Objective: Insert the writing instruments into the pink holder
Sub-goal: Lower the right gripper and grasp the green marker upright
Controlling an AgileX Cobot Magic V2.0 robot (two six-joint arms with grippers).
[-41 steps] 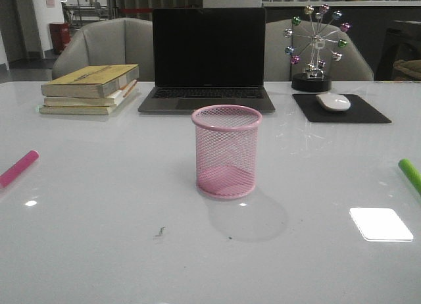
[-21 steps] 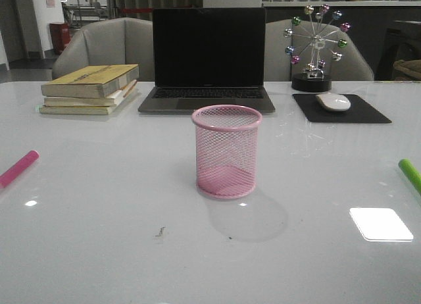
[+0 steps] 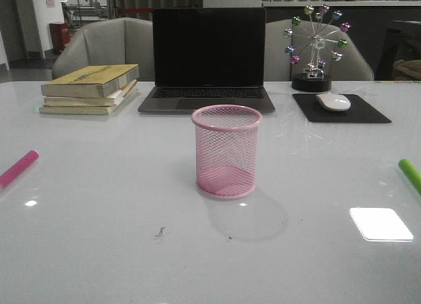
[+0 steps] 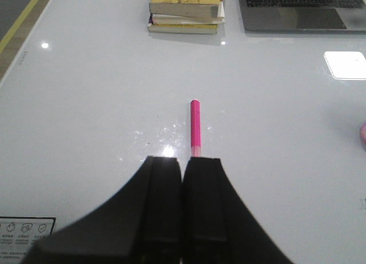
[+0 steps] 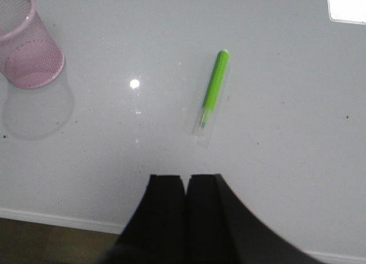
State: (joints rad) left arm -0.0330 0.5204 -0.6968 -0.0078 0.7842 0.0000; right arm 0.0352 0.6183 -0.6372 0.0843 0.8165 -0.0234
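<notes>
While both arms hang back above the near part of the white table (image 3: 99, 251), the pink mesh cup (image 3: 226, 151) stands upright in the middle of it, with nothing inside that the front view shows. Its rim is round and rolled, and its shadow falls toward the camera.

At the table's left edge lies the pink marker (image 3: 18, 168), flat on the surface and well apart from the cup. In the left wrist view the same marker (image 4: 195, 126) lies just ahead of the left gripper (image 4: 182, 167), whose two black fingers are slightly apart with nothing between them. The marker's pale end points toward the fingers.

At the right edge lies the green marker (image 3: 410, 174), also flat and well apart from the cup. The right wrist view shows it (image 5: 214, 88) on bare table ahead of the right gripper (image 5: 186, 184), with a clear cap end nearest the fingers. That gripper's fingers are likewise slightly apart and hold nothing. The cup (image 5: 26, 44) sits off to one side in that view.

Behind the cup a dark laptop (image 3: 208, 57) stands open. A stack of books (image 3: 91, 88) lies to its left, and a mouse (image 3: 333, 101) on a black pad (image 3: 342, 110) to its right, beside a small ferris-wheel ornament (image 3: 314, 46).
</notes>
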